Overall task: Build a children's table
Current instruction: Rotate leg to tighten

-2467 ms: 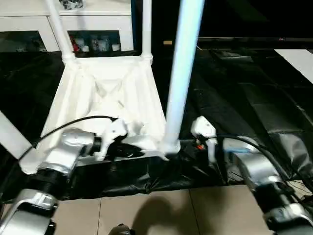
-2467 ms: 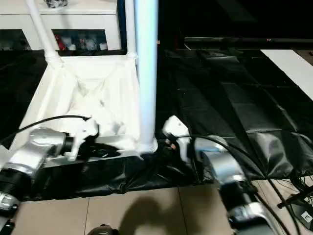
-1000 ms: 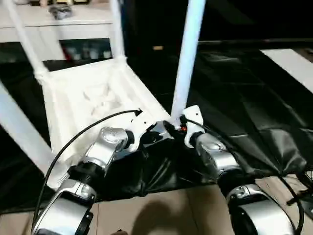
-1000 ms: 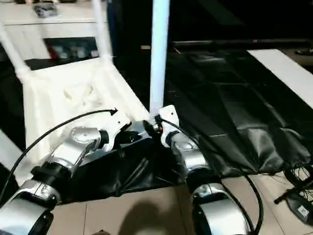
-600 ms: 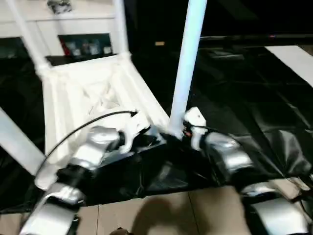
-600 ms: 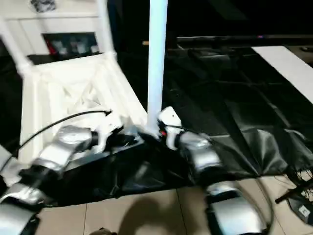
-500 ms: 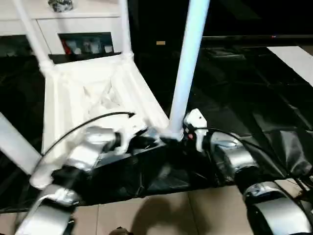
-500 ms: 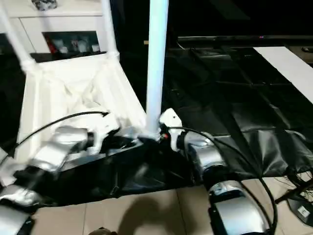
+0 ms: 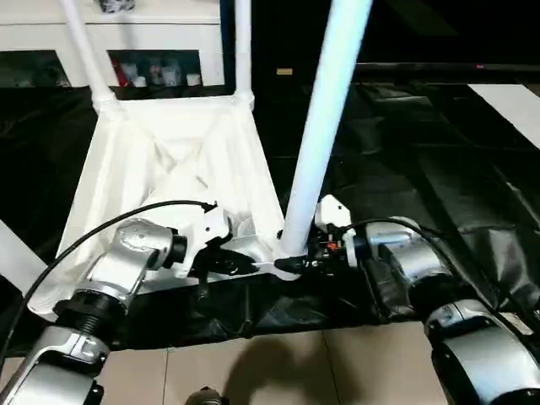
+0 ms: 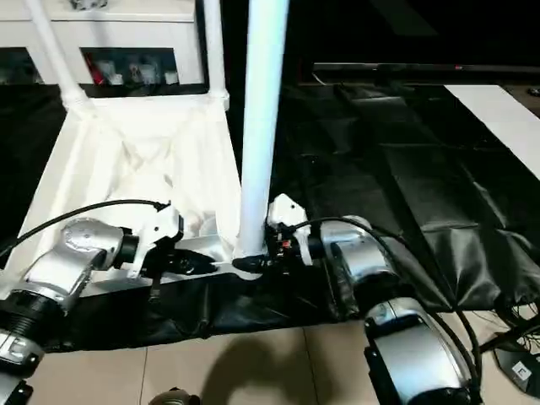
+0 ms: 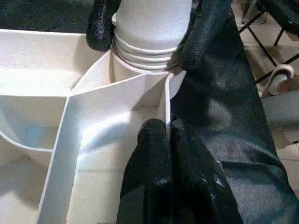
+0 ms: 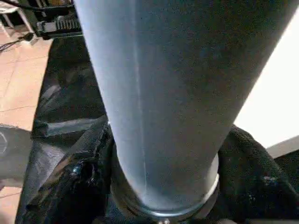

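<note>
The children's table [image 9: 169, 160] lies upside down on a black sheet, ribbed underside up, with white tube legs standing in its corner sockets. My left gripper [image 11: 164, 128] is shut on the thin rim wall beside the near right corner socket. At that socket stands the near right leg [image 9: 325, 126]. My right gripper [image 9: 287, 263] reaches in from the right and its black fingers [image 11: 201, 32] press on both sides of the leg's base, just above the ringed collar. The two grippers sit a few centimetres apart.
Far legs [image 9: 243, 46] rise at the back corners and a near left leg [image 9: 13, 249] leans past the picture's left edge. A white glass-doored cabinet [image 9: 152, 34] stands behind. The black sheet [image 9: 422, 169] spreads to the right; beige floor tiles [image 9: 270, 363] lie in front.
The head view is about the same. My right gripper's fingers have drawn in around the leg's base. The left gripper holds the rim as before.
</note>
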